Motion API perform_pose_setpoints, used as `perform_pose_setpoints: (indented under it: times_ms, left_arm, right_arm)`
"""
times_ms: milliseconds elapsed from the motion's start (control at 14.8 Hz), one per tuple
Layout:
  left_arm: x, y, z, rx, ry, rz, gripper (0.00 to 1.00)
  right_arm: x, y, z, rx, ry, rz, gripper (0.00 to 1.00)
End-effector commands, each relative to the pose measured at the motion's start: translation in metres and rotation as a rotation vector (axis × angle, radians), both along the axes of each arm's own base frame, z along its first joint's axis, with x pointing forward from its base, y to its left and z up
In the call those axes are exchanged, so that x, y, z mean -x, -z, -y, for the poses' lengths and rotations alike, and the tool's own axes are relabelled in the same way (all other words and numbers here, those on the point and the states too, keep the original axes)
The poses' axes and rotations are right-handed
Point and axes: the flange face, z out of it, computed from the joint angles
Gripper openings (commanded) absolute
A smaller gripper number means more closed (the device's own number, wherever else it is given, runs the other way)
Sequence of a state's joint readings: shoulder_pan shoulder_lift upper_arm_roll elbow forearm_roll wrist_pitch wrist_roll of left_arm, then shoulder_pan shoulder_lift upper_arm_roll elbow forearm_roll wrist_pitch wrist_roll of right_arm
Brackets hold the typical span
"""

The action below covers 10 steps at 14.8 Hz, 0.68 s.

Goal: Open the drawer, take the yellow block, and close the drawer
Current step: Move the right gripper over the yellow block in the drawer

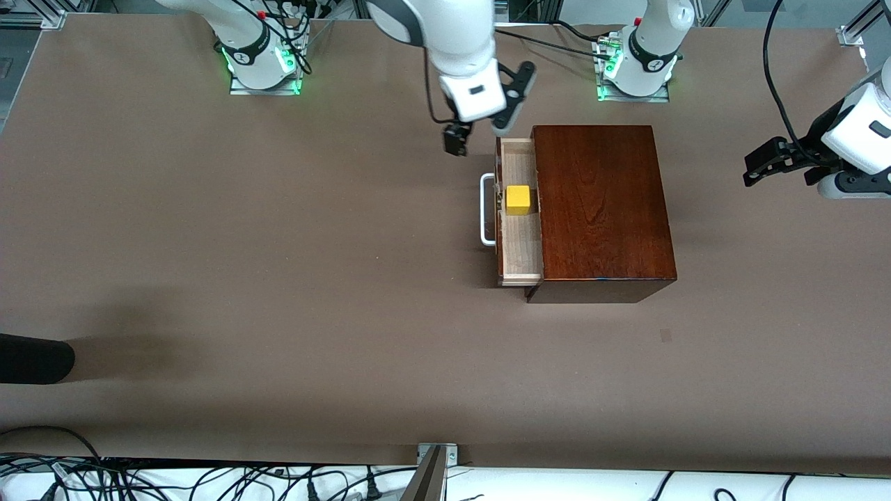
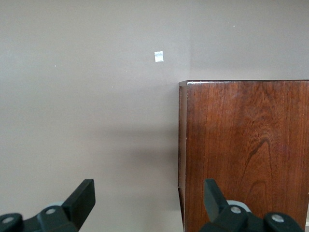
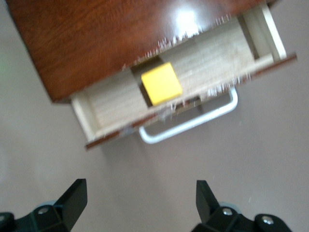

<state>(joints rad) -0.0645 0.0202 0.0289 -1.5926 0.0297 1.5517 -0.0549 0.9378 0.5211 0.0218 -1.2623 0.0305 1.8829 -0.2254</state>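
Fingers of the right gripper (image 1: 480,132) stand wide apart and empty, over the counter (image 1: 278,243) beside the drawer (image 1: 518,261). Its yellow block (image 1: 518,199) sits in the partly open tray, close under the box's (image 1: 598,209) edge, so descending fingers may strike wood. Left gripper (image 1: 779,161) waits, open.

There was one wooden box (image 1: 602,209) on the counter (image 1: 278,278), with one drawer (image 1: 518,216) and one white handle (image 1: 486,209). One yellow block (image 1: 518,199) lay in the drawer. There were two arms, so two grippers: the left gripper (image 1: 776,163) and the right gripper (image 1: 480,132).
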Motion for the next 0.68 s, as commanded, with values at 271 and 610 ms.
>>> perform_pose_setpoints:
  times_ms: [271,610]
  left_arm:
    - [0.0,-0.004,0.0,0.027,0.026,0.01,1.0]
    - [0.0,-0.005,0.003,0.027,0.031,0.012,1.0]
  right_arm:
    - [-0.011,0.082,-0.059,-0.009,-0.254,0.138,1.0]
    - [-0.015,0.112,-0.065,0.012,-0.329,0.173,1.0]
